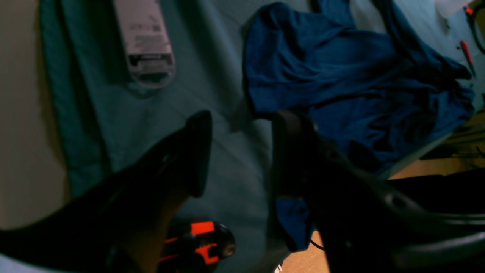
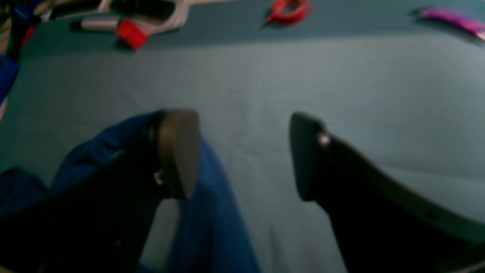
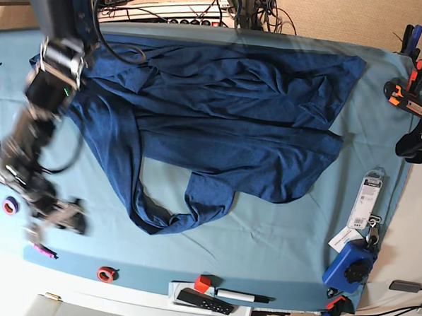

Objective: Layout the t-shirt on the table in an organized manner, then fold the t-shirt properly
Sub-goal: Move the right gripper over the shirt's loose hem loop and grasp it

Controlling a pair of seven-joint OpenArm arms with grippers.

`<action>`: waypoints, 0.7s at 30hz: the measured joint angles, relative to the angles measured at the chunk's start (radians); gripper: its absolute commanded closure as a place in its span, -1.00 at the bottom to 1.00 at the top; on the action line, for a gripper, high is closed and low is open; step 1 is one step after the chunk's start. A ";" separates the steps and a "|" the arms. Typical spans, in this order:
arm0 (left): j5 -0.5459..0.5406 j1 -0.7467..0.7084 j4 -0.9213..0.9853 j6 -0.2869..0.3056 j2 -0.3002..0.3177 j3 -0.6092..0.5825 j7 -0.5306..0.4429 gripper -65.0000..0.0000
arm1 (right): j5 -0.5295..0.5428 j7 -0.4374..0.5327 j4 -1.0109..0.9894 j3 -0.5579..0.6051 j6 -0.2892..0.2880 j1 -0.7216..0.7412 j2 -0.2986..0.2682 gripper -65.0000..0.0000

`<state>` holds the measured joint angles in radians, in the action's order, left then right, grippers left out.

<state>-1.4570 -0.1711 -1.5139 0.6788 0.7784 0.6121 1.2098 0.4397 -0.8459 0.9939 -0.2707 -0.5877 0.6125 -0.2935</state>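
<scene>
The dark blue t-shirt [image 3: 220,123] lies spread but wrinkled across the far half of the teal table [image 3: 277,246], with a looped fold hanging toward the front [image 3: 172,216]. My right gripper [image 3: 52,217] hovers at the table's left front, blurred. In the right wrist view it [image 2: 242,151] is open, and blue shirt cloth [image 2: 212,212] lies under and beside its left finger [image 2: 178,151]. My left gripper [image 1: 242,151] is open above bare table cloth, with the shirt [image 1: 341,76] just beyond its right finger [image 1: 291,151]. It shows at the right edge in the base view [image 3: 415,145].
A white packaged card [image 3: 368,198] and a blue device [image 3: 350,263] lie at the right. Orange-black tools lie at the right rim. At the front edge are a red ring [image 3: 106,273], a red cube [image 3: 202,283], a marker [image 3: 239,295], a remote [image 3: 203,300] and purple items [image 3: 42,250].
</scene>
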 measured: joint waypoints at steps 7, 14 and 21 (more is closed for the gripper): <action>0.000 -0.001 -0.001 0.000 0.000 0.000 -0.001 0.15 | -0.101 0.102 -0.370 0.082 0.011 0.168 0.112 -0.18; -0.001 0.000 0.000 0.000 0.000 0.000 -0.001 0.15 | -0.316 0.171 -0.471 0.083 0.156 0.167 0.168 -0.15; 0.000 -0.001 -0.001 0.000 -0.001 0.000 -0.003 0.15 | -0.387 0.216 -0.470 0.083 0.199 0.171 0.158 0.84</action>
<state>-1.4567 -0.1719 -1.5146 0.6785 0.7776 0.6121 1.2064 0.0528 -0.6296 0.5236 -0.1879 -0.3885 0.7837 -0.1360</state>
